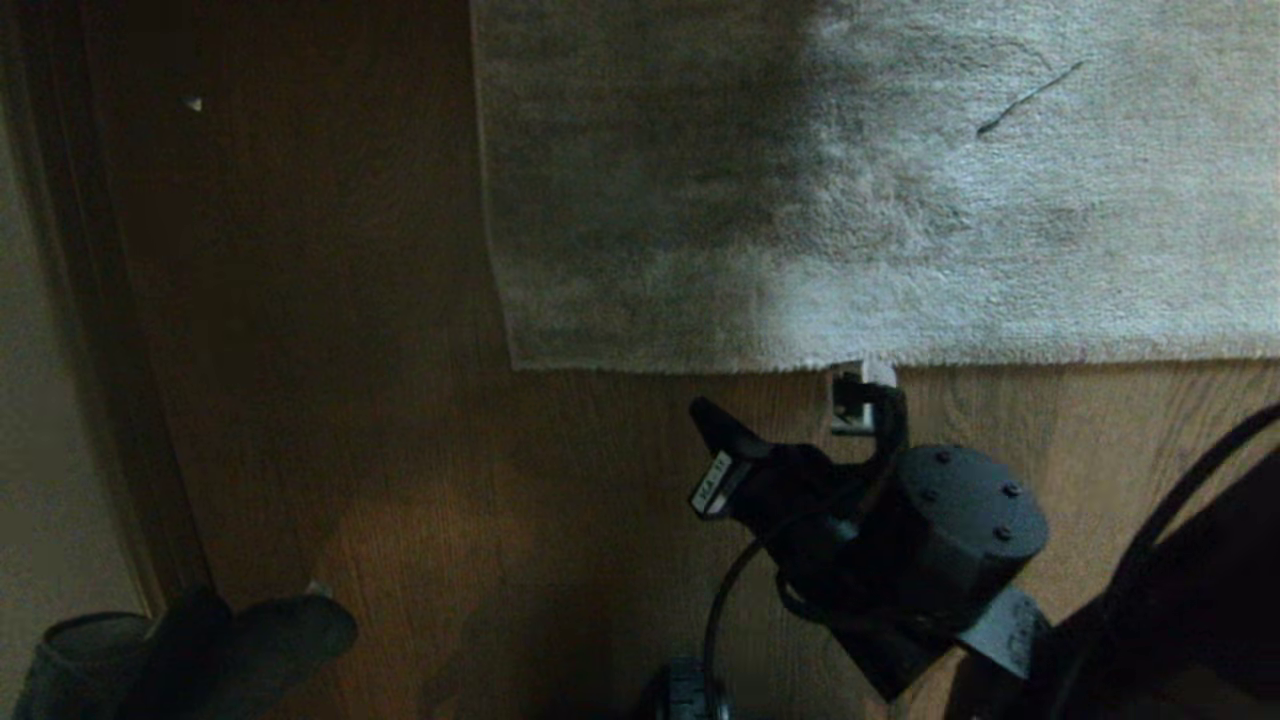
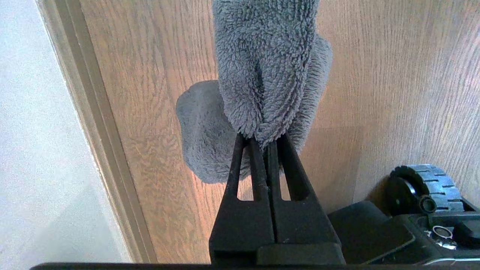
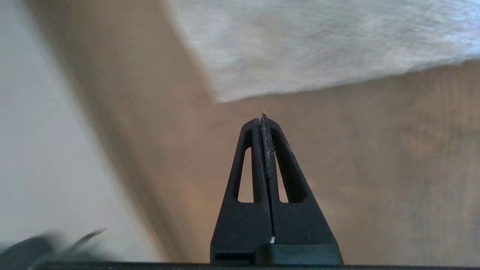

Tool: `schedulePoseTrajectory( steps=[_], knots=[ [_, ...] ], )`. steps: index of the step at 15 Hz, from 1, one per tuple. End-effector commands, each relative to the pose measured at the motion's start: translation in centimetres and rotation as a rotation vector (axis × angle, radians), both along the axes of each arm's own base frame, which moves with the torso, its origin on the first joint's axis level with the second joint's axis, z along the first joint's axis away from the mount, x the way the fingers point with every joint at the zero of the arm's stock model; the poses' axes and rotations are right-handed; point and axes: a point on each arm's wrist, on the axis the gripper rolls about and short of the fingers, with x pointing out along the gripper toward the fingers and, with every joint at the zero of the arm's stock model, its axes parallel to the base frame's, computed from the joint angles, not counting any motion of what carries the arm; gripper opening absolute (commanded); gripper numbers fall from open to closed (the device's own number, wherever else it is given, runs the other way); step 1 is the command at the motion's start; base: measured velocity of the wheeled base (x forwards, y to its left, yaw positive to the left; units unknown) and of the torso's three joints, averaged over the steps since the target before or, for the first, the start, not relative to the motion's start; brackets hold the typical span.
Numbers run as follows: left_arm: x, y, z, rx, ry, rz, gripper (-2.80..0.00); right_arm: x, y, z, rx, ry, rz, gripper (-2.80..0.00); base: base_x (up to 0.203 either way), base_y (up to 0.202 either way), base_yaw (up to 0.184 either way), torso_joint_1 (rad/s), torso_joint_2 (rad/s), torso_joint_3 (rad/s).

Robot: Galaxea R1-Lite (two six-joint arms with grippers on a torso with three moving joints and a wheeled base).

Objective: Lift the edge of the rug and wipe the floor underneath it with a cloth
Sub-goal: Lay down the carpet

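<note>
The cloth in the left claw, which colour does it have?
The cloth is plain dark grey and fluffy, seen best in the left wrist view.

Wood-plank floor point(image 1: 330, 400), grey rug point(image 1: 900, 200) on it

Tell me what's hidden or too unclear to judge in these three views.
- Right wrist view: blurred; the gripper looks short of the hem.
- Head view: the cloth is dark, cut by the edge.
- Floor under the rug: covered.
</note>
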Motion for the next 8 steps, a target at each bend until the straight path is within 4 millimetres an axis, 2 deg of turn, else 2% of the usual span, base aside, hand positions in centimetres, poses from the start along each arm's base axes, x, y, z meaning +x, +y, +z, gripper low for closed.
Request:
schedulePoseTrajectory(
  steps=[1,4,8],
  knots=[
    [0.0,0.0,0.0,0.0,0.0,0.0,-2.8,1.8,0.4,-2.1,-0.029,0.016,-0.041,-2.8,0.0,0.0,0.0,0.0,0.0,0.0],
    [0.0,0.0,0.0,0.0,0.0,0.0,-2.8,3.2,0.0,-3.0,-0.107,-0.008,-0.09,-2.8,0.0,0.0,0.0,0.0,0.0,0.0],
    [0.0,0.0,0.0,0.0,0.0,0.0,-2.8,5.2,0.6,-1.5,-0.151,-0.128,-0.142,-2.8,0.0,0.0,0.0,0.0,0.0,0.0]
  ],
)
